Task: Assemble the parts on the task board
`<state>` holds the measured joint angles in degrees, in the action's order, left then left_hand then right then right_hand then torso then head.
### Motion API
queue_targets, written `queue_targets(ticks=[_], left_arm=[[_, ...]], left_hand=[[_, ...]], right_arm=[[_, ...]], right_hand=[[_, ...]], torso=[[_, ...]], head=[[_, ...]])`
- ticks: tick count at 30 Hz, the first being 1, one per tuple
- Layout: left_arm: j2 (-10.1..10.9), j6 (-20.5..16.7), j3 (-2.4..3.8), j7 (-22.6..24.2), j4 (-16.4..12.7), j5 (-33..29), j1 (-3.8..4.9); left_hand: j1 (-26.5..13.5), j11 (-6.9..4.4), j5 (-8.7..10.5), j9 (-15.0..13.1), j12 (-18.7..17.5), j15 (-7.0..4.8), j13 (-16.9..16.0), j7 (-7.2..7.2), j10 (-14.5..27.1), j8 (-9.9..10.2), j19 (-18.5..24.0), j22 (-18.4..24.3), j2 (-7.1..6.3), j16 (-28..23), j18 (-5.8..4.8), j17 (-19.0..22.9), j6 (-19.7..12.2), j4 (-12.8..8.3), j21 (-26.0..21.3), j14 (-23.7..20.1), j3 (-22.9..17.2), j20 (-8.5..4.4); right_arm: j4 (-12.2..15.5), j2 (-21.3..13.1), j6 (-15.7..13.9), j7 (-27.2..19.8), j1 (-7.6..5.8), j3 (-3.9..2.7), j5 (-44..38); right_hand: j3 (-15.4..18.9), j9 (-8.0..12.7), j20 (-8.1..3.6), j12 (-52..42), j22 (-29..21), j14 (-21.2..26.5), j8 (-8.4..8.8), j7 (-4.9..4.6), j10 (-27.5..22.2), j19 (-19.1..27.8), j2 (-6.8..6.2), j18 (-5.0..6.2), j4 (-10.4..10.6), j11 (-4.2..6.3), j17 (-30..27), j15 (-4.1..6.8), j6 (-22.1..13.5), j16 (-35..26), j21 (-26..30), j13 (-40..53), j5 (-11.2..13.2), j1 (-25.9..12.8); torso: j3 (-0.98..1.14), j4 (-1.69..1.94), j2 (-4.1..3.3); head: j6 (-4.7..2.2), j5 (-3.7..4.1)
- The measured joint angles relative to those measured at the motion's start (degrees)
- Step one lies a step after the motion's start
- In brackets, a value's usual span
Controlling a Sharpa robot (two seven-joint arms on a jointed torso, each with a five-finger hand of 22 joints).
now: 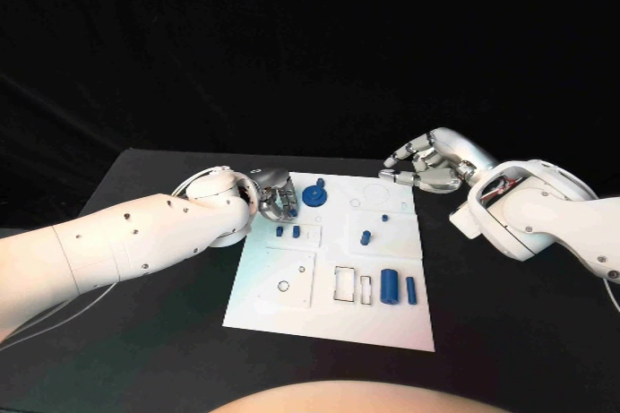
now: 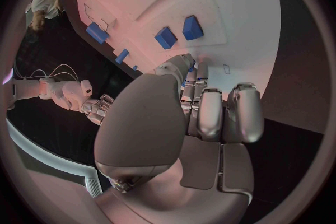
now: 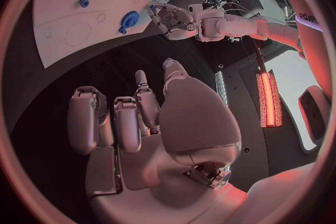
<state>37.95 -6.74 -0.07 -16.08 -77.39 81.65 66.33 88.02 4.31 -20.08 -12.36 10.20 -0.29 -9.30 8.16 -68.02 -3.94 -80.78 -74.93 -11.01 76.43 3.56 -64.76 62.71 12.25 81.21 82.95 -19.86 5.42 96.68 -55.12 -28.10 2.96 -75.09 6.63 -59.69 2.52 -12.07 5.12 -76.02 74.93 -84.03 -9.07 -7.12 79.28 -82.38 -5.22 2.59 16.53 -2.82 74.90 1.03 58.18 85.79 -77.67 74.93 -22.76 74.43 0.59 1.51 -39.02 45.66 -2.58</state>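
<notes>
The white task board lies in the middle of the black table. On it are a blue gear, two small blue blocks, two short pegs and two blue cylinders. My left hand hovers at the board's far left corner, right beside the gear, with its fingers curled towards the thumb. In the left wrist view a speck of blue shows at the fingertips; whether it is held is unclear. My right hand hangs over the table just beyond the board's far right corner, fingers curled in, holding nothing.
Empty sockets, a round one and a rectangular frame, are set in the board. In the left wrist view the two blocks lie just beyond the fingers. Black table surrounds the board on every side.
</notes>
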Motion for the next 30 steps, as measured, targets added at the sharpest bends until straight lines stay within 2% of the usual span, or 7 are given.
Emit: queue_targets(ticks=[8,20,24,25,28,29,30], left_arm=[[0.0,0.19,0.0,-0.12,0.01,0.0,0.0],[0.19,0.22,0.0,-0.26,0.0,-0.03,-0.01],[0.4,0.19,0.0,-0.31,-0.09,-0.06,-0.01],[0.47,0.17,0.0,-0.32,-0.13,-0.07,-0.01],[0.93,0.09,0.0,-0.35,-0.44,-0.08,-0.01],[1.14,0.05,0.0,-0.36,-0.6,-0.08,-0.01],[1.41,0.0,0.0,-0.36,-0.78,-0.09,-0.01]], left_hand=[[-0.29,0.02,0.0,0.32,0.0,0.0,0.0,0.02,-0.02,0.22,0.0,0.0,-0.29,0.0,0.0,0.3,-0.42,-0.15,0.0,0.0,-0.15,0.0],[-0.97,0.23,0.0,2.67,-1.28,0.21,-0.11,0.39,-0.64,0.22,0.22,0.01,-0.98,0.0,0.0,1.15,-5.12,-0.1,-0.49,-0.21,-0.88,0.22],[-1.21,0.23,0.0,2.87,-1.4,0.21,-0.15,0.5,-0.64,0.22,0.42,0.01,-1.22,0.0,0.0,1.16,-5.22,-0.1,-0.52,-0.21,-0.88,0.42],[-1.21,0.23,0.0,2.88,-1.4,0.21,-0.15,0.5,-0.64,0.22,0.42,0.01,-1.22,0.0,0.0,1.15,-5.22,-0.1,-0.52,-0.21,-0.88,0.41],[-1.21,0.23,0.0,3.04,-1.4,0.21,-0.15,0.5,-0.64,0.22,0.42,0.01,-1.22,0.0,0.0,1.2,-5.22,-0.27,-0.52,-0.21,-1.05,0.41],[-1.21,0.23,0.0,3.07,-1.4,0.24,-0.15,0.52,-0.64,0.22,0.42,0.01,-1.22,0.0,0.0,1.31,-5.24,-0.27,-0.69,-0.24,-1.05,0.42],[-1.21,0.23,0.0,3.12,-1.57,0.42,-0.15,0.61,-0.64,0.22,0.47,0.01,-1.22,-0.15,0.0,1.56,-5.34,-0.27,-0.98,-0.42,-1.05,0.46]], right_arm=[[-0.02,-0.01,0.0,0.0,0.0,0.0,0.0],[-0.16,-0.02,0.0,-0.01,0.0,0.0,0.0],[-0.32,0.01,0.01,0.0,0.0,0.0,0.0],[-0.38,0.02,0.03,0.02,0.0,0.0,0.0],[-0.74,0.09,0.26,0.15,0.0,0.0,0.0],[-0.92,0.11,0.4,0.22,0.0,0.0,-0.04],[-1.13,0.14,0.59,0.3,0.0,0.0,-0.14]], right_hand=[[0.0,0.0,0.0,0.0,-0.01,0.0,0.0,0.0,0.0,0.0,0.0,0.0,0.0,0.0,0.0,0.0,0.0,0.0,0.21,0.02,0.0,0.0],[0.0,-0.04,-0.22,0.49,-0.01,0.0,0.0,-0.16,-0.29,0.22,0.0,0.0,0.0,0.26,0.04,0.0,-0.15,-0.34,0.86,-0.05,0.0,0.0],[0.16,-0.04,-0.07,5.07,-0.02,0.0,0.0,-0.2,-3.97,1.03,0.0,0.06,-0.16,0.17,0.04,0.0,-0.62,-1.21,2.17,-4.28,0.0,0.0],[0.16,-0.03,-0.13,8.21,-0.02,0.0,-0.13,-0.24,-6.08,1.77,0.02,0.7,-0.16,0.17,0.04,0.0,-0.67,-1.93,3.12,-7.25,0.0,0.02],[-0.38,-0.12,-0.38,23.97,-0.02,0.03,-0.44,-0.04,-15.56,3.5,1.22,1.09,-0.65,0.3,-0.01,0.03,-0.87,-4.98,6.36,-21.52,0.0,2.31],[-1.28,-0.12,-0.44,28.68,-0.02,0.17,-0.44,-0.04,-17.61,3.95,1.49,1.8,-1.01,0.32,-0.65,0.23,-0.87,-6.08,7.29,-25.47,0.0,3.94],[-2.42,-0.11,-0.65,32.8,-0.02,0.1,-0.44,-0.03,-18.62,4.15,1.72,1.82,-1.25,0.33,-1.65,0.32,-0.87,-7.11,8.12,-28.83,0.56,5.67]], torso=[[0.0,0.01,0.01],[-0.02,0.02,0.03],[-0.03,0.02,0.03],[-0.03,0.02,0.03],[-0.02,0.02,0.03],[-0.03,0.02,0.04],[-0.03,0.02,0.04]], head=[[0.02,0.04],[0.01,0.09],[0.01,0.09],[0.01,0.09],[0.01,0.09],[0.01,0.09],[0.01,0.09]])
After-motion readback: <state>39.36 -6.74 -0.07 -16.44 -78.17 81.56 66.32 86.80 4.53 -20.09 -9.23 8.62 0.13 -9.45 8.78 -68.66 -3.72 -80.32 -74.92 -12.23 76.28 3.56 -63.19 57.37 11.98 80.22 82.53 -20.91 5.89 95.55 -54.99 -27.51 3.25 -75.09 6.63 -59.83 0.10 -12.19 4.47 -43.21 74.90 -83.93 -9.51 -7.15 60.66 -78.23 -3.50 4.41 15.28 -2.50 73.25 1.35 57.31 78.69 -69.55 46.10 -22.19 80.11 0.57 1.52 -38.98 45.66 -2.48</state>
